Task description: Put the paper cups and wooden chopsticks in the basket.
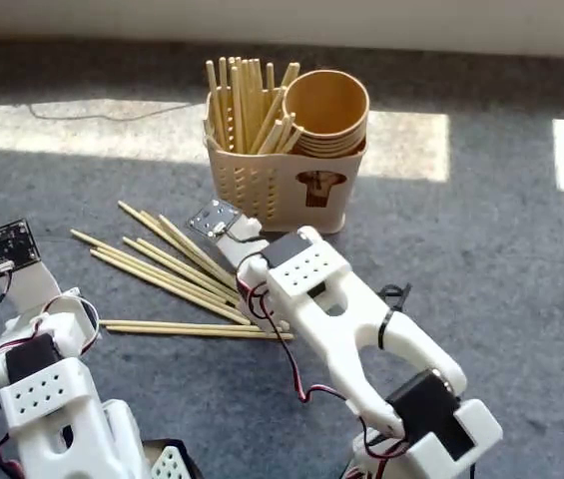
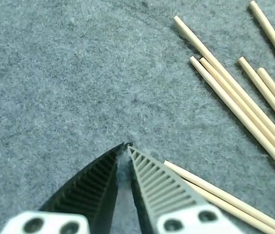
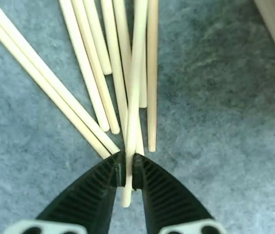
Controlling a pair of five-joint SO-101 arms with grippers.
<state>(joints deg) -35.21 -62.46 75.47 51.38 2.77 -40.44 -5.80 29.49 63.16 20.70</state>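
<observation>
Where the high view looks down, a cream perforated plastic basket [image 1: 282,190] holds stacked brown paper cups [image 1: 327,110] and upright pale wooden chopsticks [image 1: 247,100]. Loose wooden chopsticks [image 1: 162,261] fan across the grey felt counter [image 1: 501,259], and the right arm [image 1: 351,319] covers their near ends. In the left wrist view, the left jaws meet tip to tip on nothing. In the right wrist view, the right jaws pinch one chopstick [image 3: 134,97] lying over its neighbours.

Bright sunlit bands cross the otherwise shaded carpet [image 1: 501,259].
</observation>
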